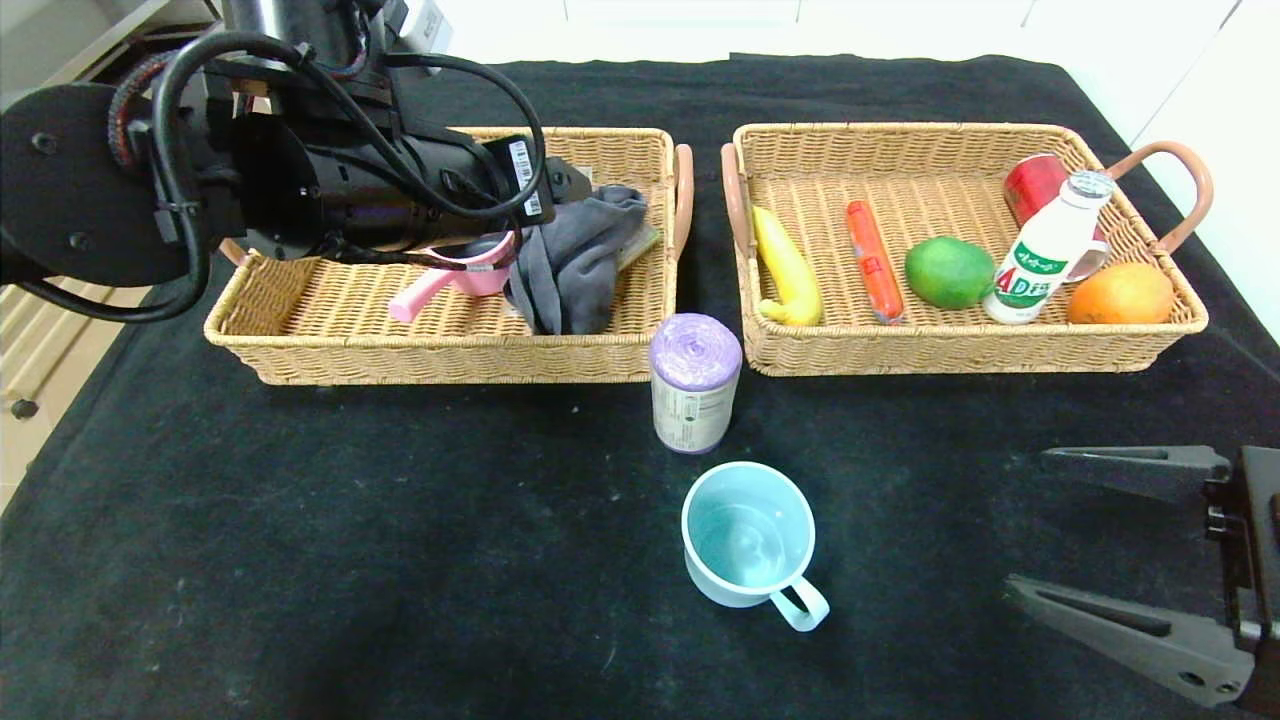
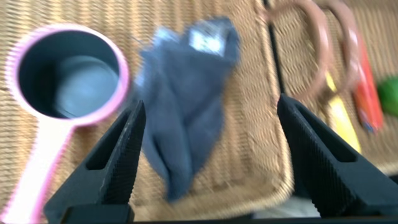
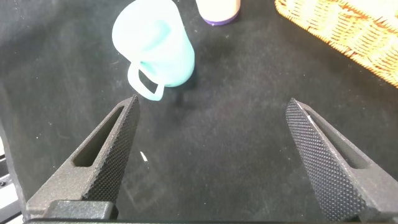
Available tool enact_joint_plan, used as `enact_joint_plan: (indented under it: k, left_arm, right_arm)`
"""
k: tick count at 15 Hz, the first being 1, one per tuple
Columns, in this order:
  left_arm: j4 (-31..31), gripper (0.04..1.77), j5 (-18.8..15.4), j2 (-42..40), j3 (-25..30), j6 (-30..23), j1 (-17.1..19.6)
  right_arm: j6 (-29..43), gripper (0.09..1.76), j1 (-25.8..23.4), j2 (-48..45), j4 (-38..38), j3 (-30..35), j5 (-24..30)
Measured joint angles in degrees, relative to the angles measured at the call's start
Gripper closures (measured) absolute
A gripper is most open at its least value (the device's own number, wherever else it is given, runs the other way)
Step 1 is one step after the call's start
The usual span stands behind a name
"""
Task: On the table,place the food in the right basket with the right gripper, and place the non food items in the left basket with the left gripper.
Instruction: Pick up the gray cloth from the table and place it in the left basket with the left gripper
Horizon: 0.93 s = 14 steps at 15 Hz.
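Note:
A purple roll of bags (image 1: 695,385) stands on the black table in front of the gap between the baskets. A light blue cup (image 1: 750,545) stands nearer me and also shows in the right wrist view (image 3: 155,46). My left gripper (image 2: 210,104) is open and empty, hovering over the left basket (image 1: 300,345) above a grey cloth (image 2: 186,106) and a pink cup (image 2: 68,71). My right gripper (image 1: 1028,520) is open and empty, low at the table's front right, to the right of the blue cup.
The right basket (image 1: 960,350) holds a banana (image 1: 788,270), a red sausage (image 1: 873,262), a green lime (image 1: 948,272), a white drink bottle (image 1: 1045,250), a red can (image 1: 1032,185) and an orange (image 1: 1120,293). The left arm (image 1: 330,180) covers the back of the left basket.

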Motion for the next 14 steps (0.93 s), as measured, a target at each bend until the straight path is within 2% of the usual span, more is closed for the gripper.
enact_joint_plan:
  k: [6, 9, 14]
  left_arm:
    - [8.77, 0.17, 1.40, -4.12, 2.34, 1.93, -9.37]
    - [8.84, 0.15, 2.32, -5.75, 6.10, 4.52, -13.15]
    - [9.09, 0.12, 2.56, -7.22, 11.03, 7.90, -17.20]
  right_arm:
    - [-0.02, 0.14, 0.00, -0.48, 0.00, 0.02, 0.02]
    - [-0.02, 0.14, 0.00, -0.55, 0.02, 0.02, 0.02]
    - [-0.11, 0.14, 0.01, -1.79, -0.02, 0.39, 0.11]
